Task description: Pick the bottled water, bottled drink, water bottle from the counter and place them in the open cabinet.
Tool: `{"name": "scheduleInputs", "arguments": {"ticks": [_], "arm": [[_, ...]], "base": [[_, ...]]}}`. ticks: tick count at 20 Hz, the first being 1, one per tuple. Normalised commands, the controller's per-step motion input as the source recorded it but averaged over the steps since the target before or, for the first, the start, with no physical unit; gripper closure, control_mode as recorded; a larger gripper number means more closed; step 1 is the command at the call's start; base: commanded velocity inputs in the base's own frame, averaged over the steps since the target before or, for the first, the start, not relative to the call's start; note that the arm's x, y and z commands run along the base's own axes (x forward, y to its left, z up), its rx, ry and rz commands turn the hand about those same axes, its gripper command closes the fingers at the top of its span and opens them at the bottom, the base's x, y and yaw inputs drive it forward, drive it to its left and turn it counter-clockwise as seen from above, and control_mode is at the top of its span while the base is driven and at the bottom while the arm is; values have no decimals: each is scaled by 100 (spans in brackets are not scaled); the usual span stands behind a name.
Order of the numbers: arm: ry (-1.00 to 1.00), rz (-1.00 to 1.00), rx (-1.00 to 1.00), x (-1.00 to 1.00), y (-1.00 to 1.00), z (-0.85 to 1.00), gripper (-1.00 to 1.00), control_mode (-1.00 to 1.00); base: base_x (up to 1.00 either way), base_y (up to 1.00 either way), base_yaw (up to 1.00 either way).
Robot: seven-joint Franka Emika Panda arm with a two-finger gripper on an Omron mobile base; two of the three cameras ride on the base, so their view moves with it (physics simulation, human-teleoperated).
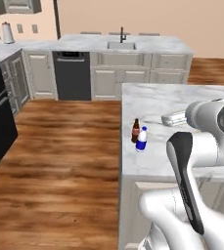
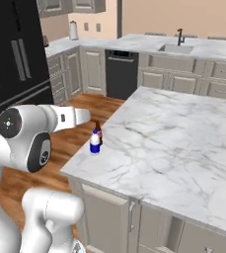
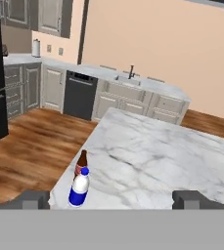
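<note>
Bottles stand close together near the left edge of the counter (image 1: 182, 161), by its near corner. The water (image 1: 142, 138) is small and clear with a blue band. The cola (image 1: 135, 131) is dark with a red label and sits just behind it, maybe touching; I cannot tell for sure. In the hand view the water (image 3: 78, 187) covers the lower part of the cola (image 3: 81, 164). I cannot find the tall teal flask or the open cabinet here, so I cannot say where they are.

The end effector (image 3: 111, 199) is wide open and holds nothing. It hangs above the near part of the counter, with the two bottles ahead and off to one side of its tips.

What could go wrong? The bottles are so near each other that a finger going down for one may bump the other. A bump could tip it, and it could roll off the left edge onto the wood floor (image 1: 59, 161). The bottles are also thin and tall, so a push from the side may knock them over. A grab too near the cap may let a bottle swing or slip.
</note>
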Motion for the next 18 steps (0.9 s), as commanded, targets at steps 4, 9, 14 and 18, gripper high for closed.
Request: {"name": "scheduleInputs", "arguments": {"ticks": [4,9,14,18], "arm": [[0,0,0,0,0,0,-100,100],[0,0,0,0,0,0,-100,100],[0,0,0,0,0,0,-100,100],[0,0,0,0,0,0,-100,100]], "base": [[35,11,-36],[33,29,-30],[33,36,-29],[31,43,-29]]}}
